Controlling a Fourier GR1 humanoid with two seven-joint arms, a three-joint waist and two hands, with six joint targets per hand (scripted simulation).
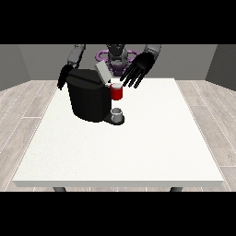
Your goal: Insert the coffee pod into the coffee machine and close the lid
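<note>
The hand at the view's right [140,68] hovers with fingers spread wide, holding nothing, above a red thing at the machine [117,92]. At its eight o'clock stands the black machine [88,99] on the white bench [138,147], lid [102,71] raised. A grey thing [117,112] sits on the machine's base. The hand at the view's left [63,77] hangs behind the machine; I cannot tell how its fingers lie.

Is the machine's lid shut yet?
No, the grey lid still stands tilted up above the black coffee machine.
</note>
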